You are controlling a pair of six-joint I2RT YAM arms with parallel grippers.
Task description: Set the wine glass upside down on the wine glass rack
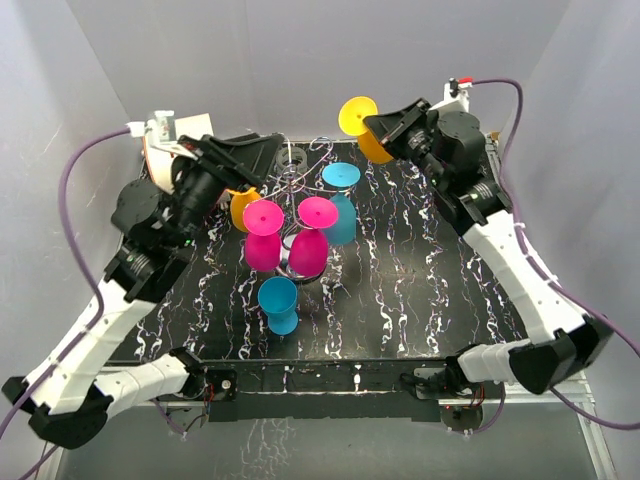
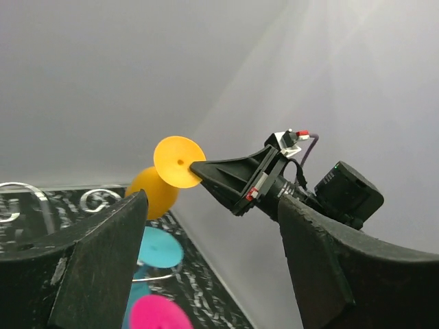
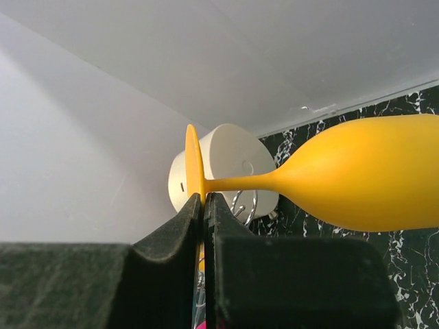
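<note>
My right gripper (image 1: 372, 125) (image 3: 204, 197) is shut on the thin round foot (image 3: 191, 161) of a yellow wine glass (image 1: 358, 116) (image 3: 363, 181). It holds the glass upside down in the air at the back right, above the table. The left wrist view shows this glass (image 2: 168, 175) too. The wine glass rack (image 1: 300, 168) (image 2: 20, 195) (image 3: 244, 203) stands mid-table, with two pink glasses (image 1: 263, 238), a blue glass (image 1: 340, 205) and an orange glass (image 1: 243, 207) hanging upside down on it. My left gripper (image 1: 272, 155) (image 2: 212, 253) is open and empty, just above the orange glass.
Another blue glass (image 1: 279, 305) stands on the black marbled table (image 1: 420, 290) in front of the rack. White walls close in the back and both sides. A round white object lies beyond the held glass.
</note>
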